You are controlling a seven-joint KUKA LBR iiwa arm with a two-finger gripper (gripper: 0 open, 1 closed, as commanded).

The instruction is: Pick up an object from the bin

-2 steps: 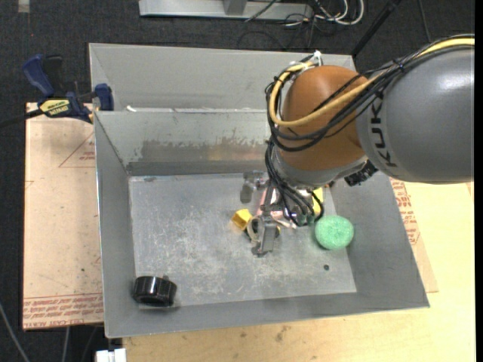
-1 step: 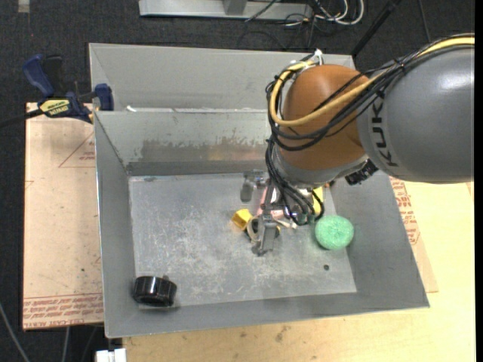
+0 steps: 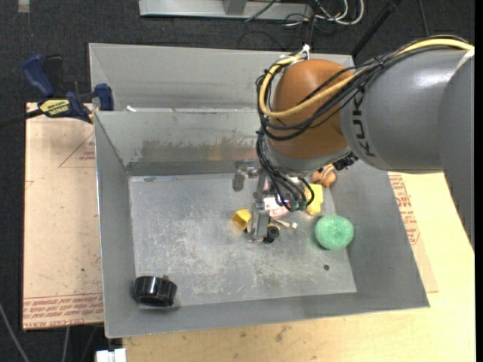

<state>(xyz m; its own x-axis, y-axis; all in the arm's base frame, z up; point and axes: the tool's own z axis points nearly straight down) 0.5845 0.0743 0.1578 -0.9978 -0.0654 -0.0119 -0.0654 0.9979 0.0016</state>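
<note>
Yellow little block [image 3: 241,218] sits right beside the gripper [image 3: 265,232] — low over the bin [image 3: 189,247] floor (apart or together, nobody can tell). A green ball [image 3: 333,232] lies near its other side.

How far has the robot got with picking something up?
Done: the gripper is low in the bin, beside a small yellow piece. In hand: nothing that I can see. Left: grab something and lift it; the green ball and black ring lie apart from it.
</note>
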